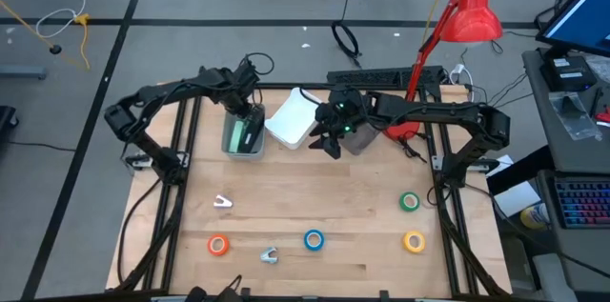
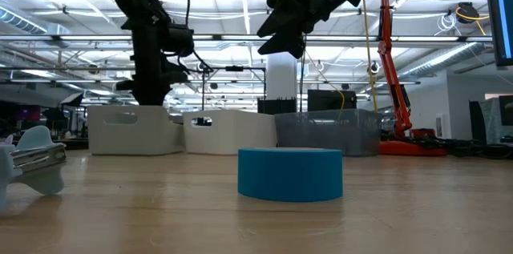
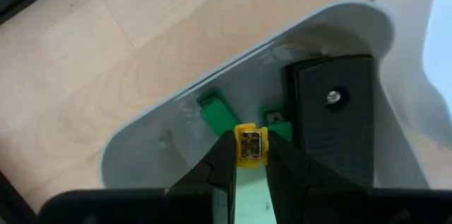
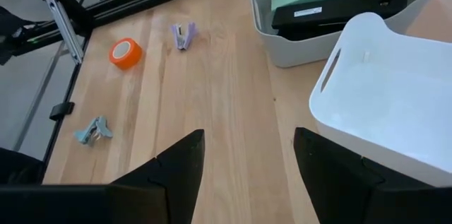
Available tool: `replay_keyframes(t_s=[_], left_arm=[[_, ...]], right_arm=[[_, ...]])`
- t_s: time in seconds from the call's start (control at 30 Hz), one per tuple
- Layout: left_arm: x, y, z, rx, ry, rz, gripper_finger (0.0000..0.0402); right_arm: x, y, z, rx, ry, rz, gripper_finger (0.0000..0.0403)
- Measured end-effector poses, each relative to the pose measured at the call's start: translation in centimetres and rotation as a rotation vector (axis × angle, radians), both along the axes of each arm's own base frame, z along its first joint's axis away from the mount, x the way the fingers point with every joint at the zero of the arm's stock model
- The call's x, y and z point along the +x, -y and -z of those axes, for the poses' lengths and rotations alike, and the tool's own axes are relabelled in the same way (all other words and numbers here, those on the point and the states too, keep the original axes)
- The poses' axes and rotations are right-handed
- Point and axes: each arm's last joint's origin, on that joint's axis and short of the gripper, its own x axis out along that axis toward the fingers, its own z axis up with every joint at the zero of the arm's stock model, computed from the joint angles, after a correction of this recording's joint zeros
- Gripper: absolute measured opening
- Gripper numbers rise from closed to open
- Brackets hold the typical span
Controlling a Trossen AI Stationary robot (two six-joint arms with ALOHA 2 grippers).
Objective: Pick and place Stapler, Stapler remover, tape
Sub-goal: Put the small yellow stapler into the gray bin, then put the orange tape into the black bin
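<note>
Staplers (image 3: 332,111) lie in the grey bin (image 1: 244,137), where my left gripper (image 3: 250,155) pinches a small yellow stapler (image 3: 248,143). My right gripper (image 4: 247,157) hangs open beside the white bin (image 1: 294,119). No readable writing shows.

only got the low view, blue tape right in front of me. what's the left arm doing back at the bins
observer: The left gripper is down inside the grey bin, fingers shut on a small yellow piece.
operator: and the right one
observer: The right gripper hangs high near the white bin, fingers open and empty.
operator: any other tape out there
observer: Yes. Orange tape, yellow tape and green tape lie on the table, all apart from the blue tape.
</note>
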Motion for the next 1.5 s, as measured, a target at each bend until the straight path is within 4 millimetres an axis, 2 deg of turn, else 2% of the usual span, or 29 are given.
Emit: replay_keyframes(t_s=[0.17,0.4,0.83,0.97,1.17,1.33,1.5], left_arm=[[0.3,-0.2,0.6,-0.007,-0.011,0.015,0.0054],[0.5,-0.5,1.2,-0.009,-0.02,0.034,0.009],[0.5,-0.5,1.2,-0.011,-0.02,0.033,0.0102],[0.5,-0.5,1.2,-0.011,-0.019,0.033,0.0129],[0.5,-0.5,1.2,-0.01,-0.019,0.033,0.0192],[0.1,-0.2,-0.2,0.028,0.013,0.027,0.022],[-0.9,1.6,-3.7,0.106,0.1,0.033,0.0223]], right_arm=[[0.0,0.0,0.0,0.003,-0.001,0.002,0.0211],[0.0,0.0,0.0,0.004,-0.001,0.003,0.0211],[0.0,0.0,0.0,0.004,-0.002,0.003,0.021],[0.0,0.0,0.0,0.009,-0.003,0.005,0.0213],[0.0,0.0,0.0,0.011,-0.003,0.006,0.0214],[0.0,0.0,0.0,0.012,-0.003,0.005,0.0213],[-0.1,-0.1,0.2,0.012,-0.021,0.0,0.0213]])
